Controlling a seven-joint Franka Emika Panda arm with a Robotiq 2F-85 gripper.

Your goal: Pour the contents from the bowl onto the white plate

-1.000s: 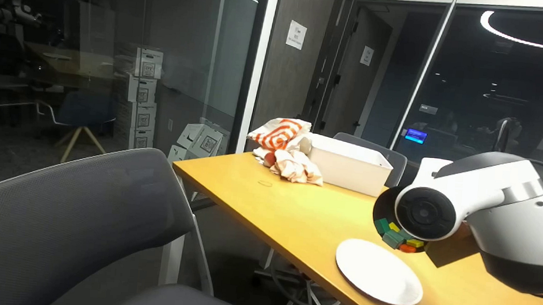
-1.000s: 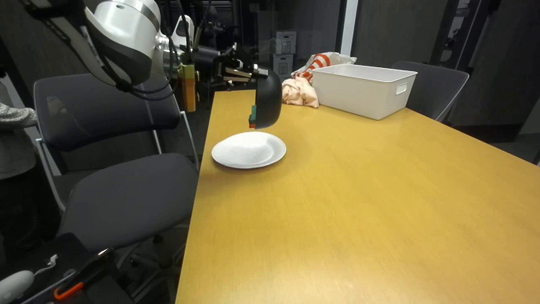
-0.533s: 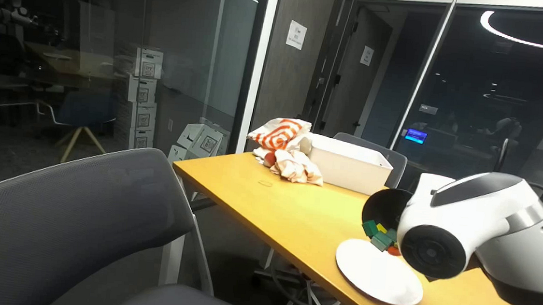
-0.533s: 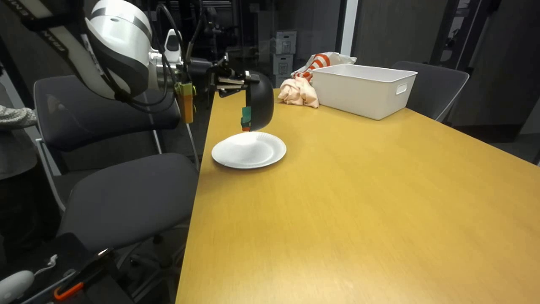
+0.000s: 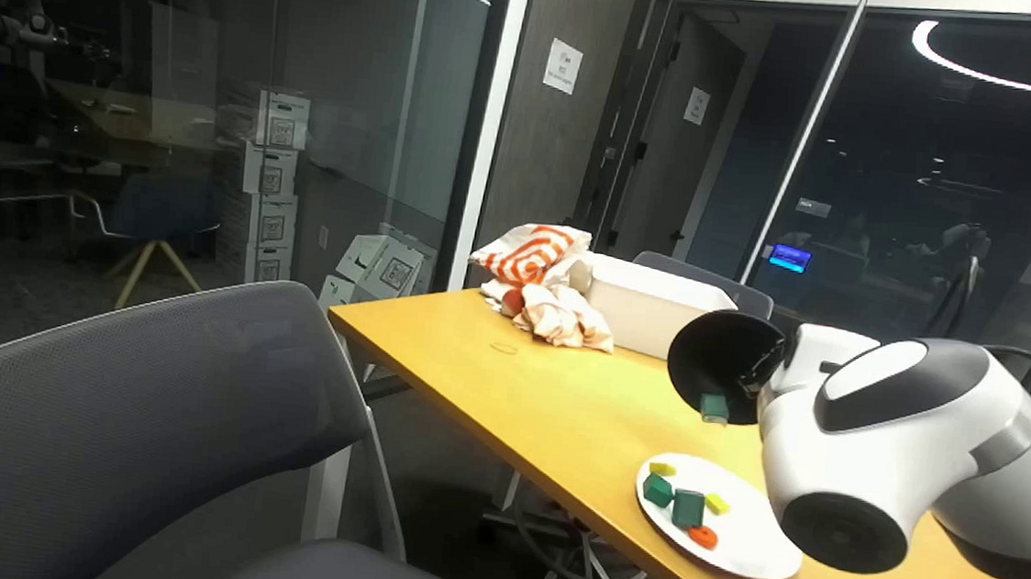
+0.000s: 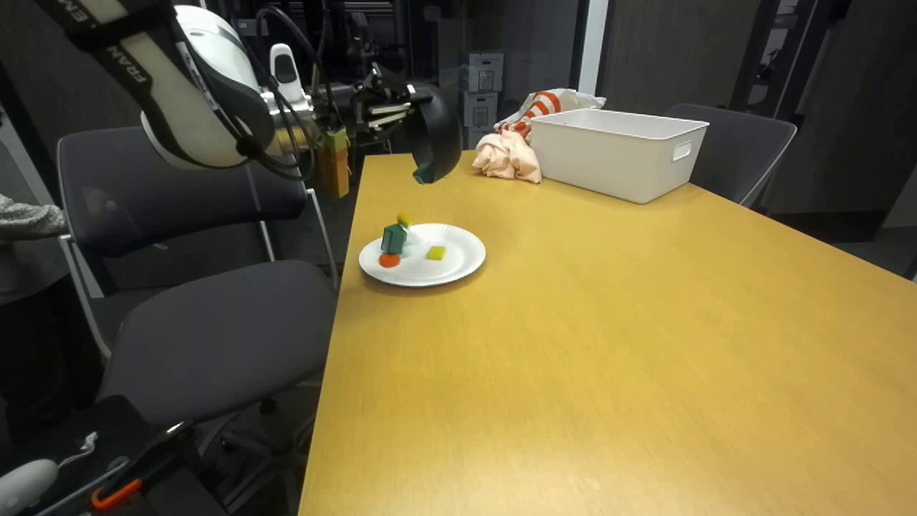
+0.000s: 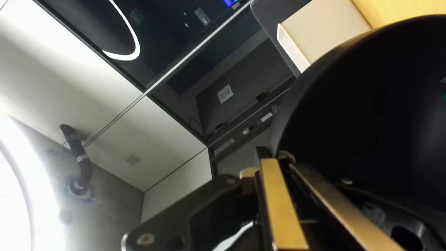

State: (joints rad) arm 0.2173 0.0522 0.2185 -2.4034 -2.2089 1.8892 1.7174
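The black bowl (image 5: 703,355) is tilted steeply in the air above the white plate (image 5: 753,538), its opening turned sideways and down. A green piece (image 5: 714,408) is still at the bowl's lower rim; it also shows in an exterior view (image 6: 425,175). Other contents lie on the plate: green blocks (image 5: 688,508), yellow pieces (image 5: 717,504) and a red-orange piece (image 5: 703,536). My gripper (image 6: 413,93) is shut on the bowl's rim. In the wrist view the gripper (image 7: 277,155) pinches the wall of the bowl (image 7: 366,115), which fills the right side.
A white rectangular box (image 6: 609,154) stands farther back on the table (image 6: 609,344). A crumpled cloth (image 6: 507,156) and an orange-and-white bag (image 6: 548,107) lie beside it. The plate sits close to the table edge, with a chair (image 6: 229,330) alongside.
The bowl has tipped further, risen a little and moved left in an exterior view. Most pieces have dropped from it onto the plate, which was bare before. The grip on the rim is unchanged.
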